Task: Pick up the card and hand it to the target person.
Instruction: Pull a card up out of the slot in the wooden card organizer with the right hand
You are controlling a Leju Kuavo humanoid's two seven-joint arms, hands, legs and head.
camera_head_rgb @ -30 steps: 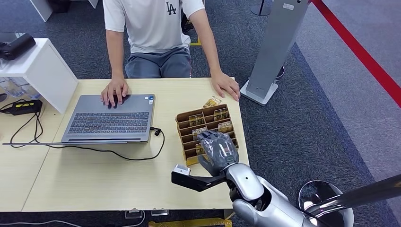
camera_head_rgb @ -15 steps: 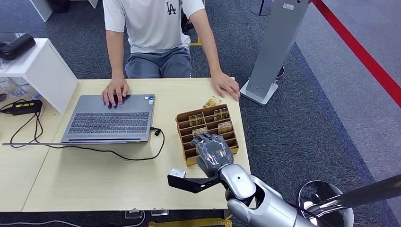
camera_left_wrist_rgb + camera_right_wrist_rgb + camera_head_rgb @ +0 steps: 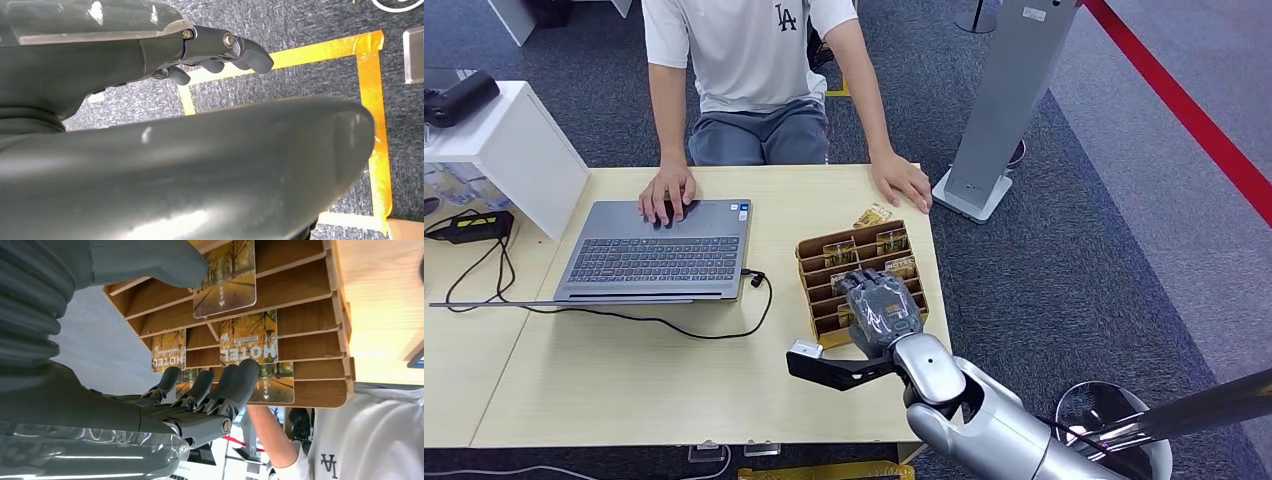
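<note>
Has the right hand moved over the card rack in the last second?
Yes. The right hand dipped toward the near edge of the card rack, then came back up over it.

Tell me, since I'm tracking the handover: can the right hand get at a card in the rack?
Probably yes: the right hand hovers over the wooden rack, fingers near a card, nothing between.

The right hand [image 3: 882, 308] covers the near slots of the card rack [image 3: 819, 262], but the right wrist view shows the fingers near a card. The person [image 3: 749, 60] is cut off above the shoulders.
</note>
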